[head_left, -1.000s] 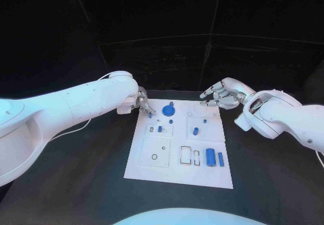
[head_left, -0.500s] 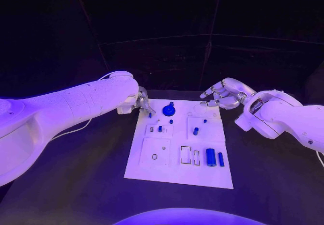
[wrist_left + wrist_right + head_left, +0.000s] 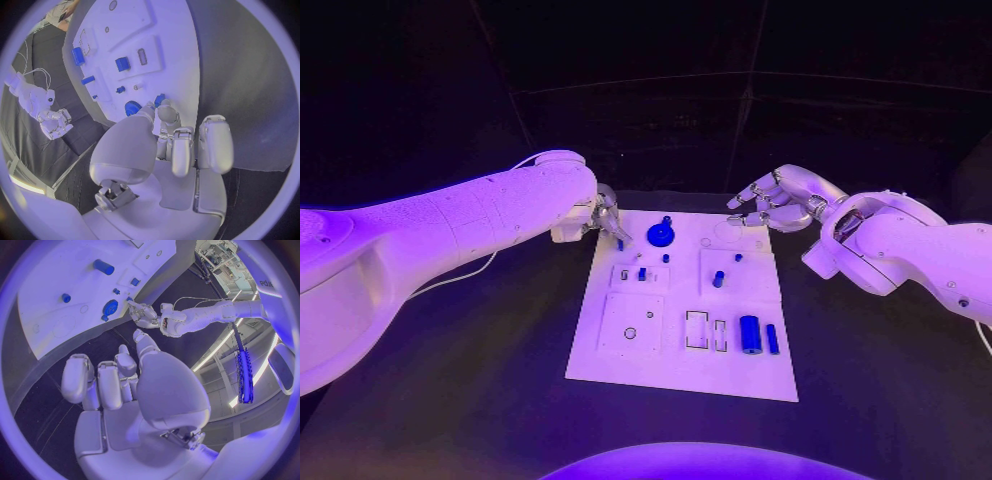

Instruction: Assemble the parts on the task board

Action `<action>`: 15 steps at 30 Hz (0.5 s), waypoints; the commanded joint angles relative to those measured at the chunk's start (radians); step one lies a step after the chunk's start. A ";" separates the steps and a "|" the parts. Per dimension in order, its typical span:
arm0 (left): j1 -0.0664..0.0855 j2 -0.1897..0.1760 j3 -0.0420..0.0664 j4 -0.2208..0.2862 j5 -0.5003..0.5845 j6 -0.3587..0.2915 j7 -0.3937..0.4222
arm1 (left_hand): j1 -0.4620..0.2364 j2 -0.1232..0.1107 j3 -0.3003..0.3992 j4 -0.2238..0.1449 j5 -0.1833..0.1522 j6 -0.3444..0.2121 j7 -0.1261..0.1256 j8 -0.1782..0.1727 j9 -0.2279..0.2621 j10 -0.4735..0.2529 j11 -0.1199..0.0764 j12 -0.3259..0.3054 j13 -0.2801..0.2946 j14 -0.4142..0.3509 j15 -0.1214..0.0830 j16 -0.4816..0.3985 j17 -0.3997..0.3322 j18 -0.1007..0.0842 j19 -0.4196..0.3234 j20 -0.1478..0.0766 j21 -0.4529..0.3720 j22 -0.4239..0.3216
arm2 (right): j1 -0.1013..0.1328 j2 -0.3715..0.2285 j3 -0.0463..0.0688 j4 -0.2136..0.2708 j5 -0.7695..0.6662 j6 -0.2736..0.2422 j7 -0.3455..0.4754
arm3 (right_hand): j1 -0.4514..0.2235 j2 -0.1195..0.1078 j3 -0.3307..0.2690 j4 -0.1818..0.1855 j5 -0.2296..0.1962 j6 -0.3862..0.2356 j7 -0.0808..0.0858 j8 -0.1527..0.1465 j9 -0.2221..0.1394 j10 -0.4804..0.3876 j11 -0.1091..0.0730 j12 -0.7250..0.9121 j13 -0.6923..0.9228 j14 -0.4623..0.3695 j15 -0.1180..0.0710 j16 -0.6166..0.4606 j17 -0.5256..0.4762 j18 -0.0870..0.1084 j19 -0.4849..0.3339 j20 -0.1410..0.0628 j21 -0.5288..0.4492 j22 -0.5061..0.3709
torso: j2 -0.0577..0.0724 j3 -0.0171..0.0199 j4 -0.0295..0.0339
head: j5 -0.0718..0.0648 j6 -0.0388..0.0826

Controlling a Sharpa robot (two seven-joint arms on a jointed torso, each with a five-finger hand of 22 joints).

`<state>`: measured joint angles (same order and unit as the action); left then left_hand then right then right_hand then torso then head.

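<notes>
Starting at the left, the left hand (image 3: 600, 222) is hovering at the far left corner of the white board (image 3: 635, 362), with its fingertips (image 3: 164, 111) bunched close together and reaching down to a small blue peg (image 3: 160, 99) standing at that corner. From the left wrist view the fingertips seem to be touching or pinching the peg, but I cannot tell whether it is truly gripped. Just beside that peg, further in along the board's far edge, a round blue gear (image 3: 661, 237) is sitting, so the left hand is clearly the nearer one to both pieces. Moving right and toward the robot, a blue block (image 3: 642, 274) and a short blue pin (image 3: 718, 280) are standing in the middle of the board, and the thick blue cylinder (image 3: 750, 335) and a thin blue bar (image 3: 772, 340) are lying side by side at the near right, their long axes running front to back. At the far right, the right hand (image 3: 772, 200) is hanging above the table just off the board's far right corner, fingers loosely curled and apart, holding nothing and touching nothing. The next move probably belongs to the left hand, working the corner peg.
</notes>
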<state>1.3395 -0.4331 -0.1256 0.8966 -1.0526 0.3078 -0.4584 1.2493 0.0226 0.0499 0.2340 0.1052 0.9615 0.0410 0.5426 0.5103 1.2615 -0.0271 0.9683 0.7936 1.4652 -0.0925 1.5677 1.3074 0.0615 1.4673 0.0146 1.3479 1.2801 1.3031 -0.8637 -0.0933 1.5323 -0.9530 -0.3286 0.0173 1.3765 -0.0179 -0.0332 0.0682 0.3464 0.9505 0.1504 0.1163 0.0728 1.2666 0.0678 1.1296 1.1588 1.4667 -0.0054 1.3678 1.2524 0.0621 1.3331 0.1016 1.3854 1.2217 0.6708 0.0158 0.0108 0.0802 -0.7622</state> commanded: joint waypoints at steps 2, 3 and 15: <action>0.002 0.001 0.000 0.000 -0.005 0.018 0.023 | 0.020 0.009 0.005 -0.009 0.007 0.007 0.002 -0.007 -0.005 0.003 -0.002 0.004 -0.002 0.106 0.004 0.003 0.263 0.000 0.011 0.006 0.006 0.003 | 0.002 0.001 0.001 0.002 0.000 0.003 0.008 | -0.005 0.005 -0.004 0.000 0.007 0.007 0.003 0.004 -0.001 0.002 -0.003 0.002 0.001 0.037 -0.004 -0.005 -0.001 0.017 -0.008 0.001 -0.006 0.000 | 0.000 0.0000 0.0004 | -0.001 -0.001; 0.002 0.002 0.000 -0.001 -0.005 0.020 0.024 | 0.023 0.012 0.006 -0.011 0.007 0.007 0.002 -0.008 -0.007 0.004 -0.002 0.004 -0.002 0.106 0.005 0.003 0.263 0.000 0.012 0.006 0.007 0.004 | 0.002 0.001 0.001 0.002 0.000 0.003 0.008 | -0.005 0.005 -0.004 0.000 0.007 0.007 0.003 0.004 -0.001 0.002 -0.003 0.002 0.001 0.037 -0.004 -0.005 -0.001 0.017 -0.008 0.001 -0.006 0.000 | 0.000 -0.0002 0.0000 | -0.001 -0.001; 0.001 0.001 0.000 -0.001 -0.005 0.036 0.034 | 0.155 0.053 0.096 -0.102 0.015 0.004 -0.002 -0.039 -0.036 0.001 -0.006 -0.007 -0.014 0.106 0.001 0.003 0.263 0.001 0.011 0.003 0.005 0.006 | 0.002 0.000 0.001 0.004 0.000 0.001 0.009 | -0.005 0.005 -0.004 0.000 0.007 0.007 0.003 0.004 -0.001 0.002 -0.003 0.002 0.001 0.037 -0.004 -0.005 -0.001 0.017 -0.008 0.001 -0.006 0.000 | 0.000 0.0001 -0.0006 | -0.002 -0.004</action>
<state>1.3407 -0.4328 -0.1248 0.8955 -1.0526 0.3237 -0.4394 1.3790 0.0620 0.1260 0.1524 0.1165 0.9666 0.0431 0.5046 0.4731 1.2655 -0.0265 0.9634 0.7796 1.4652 -0.0926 1.5677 1.3074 0.0614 1.4672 0.0146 1.3525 1.2859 1.3031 -0.8636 -0.0933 1.5333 -0.9530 -0.3286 0.0180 1.3765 -0.0179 -0.0332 0.0682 0.3464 0.9505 0.1504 0.1162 0.0728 1.2666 0.0677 1.1296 1.1587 1.4667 -0.0054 1.3678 1.2524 0.0621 1.3331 0.1016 1.3854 1.2217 0.6708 0.0158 0.0100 0.0791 -0.7657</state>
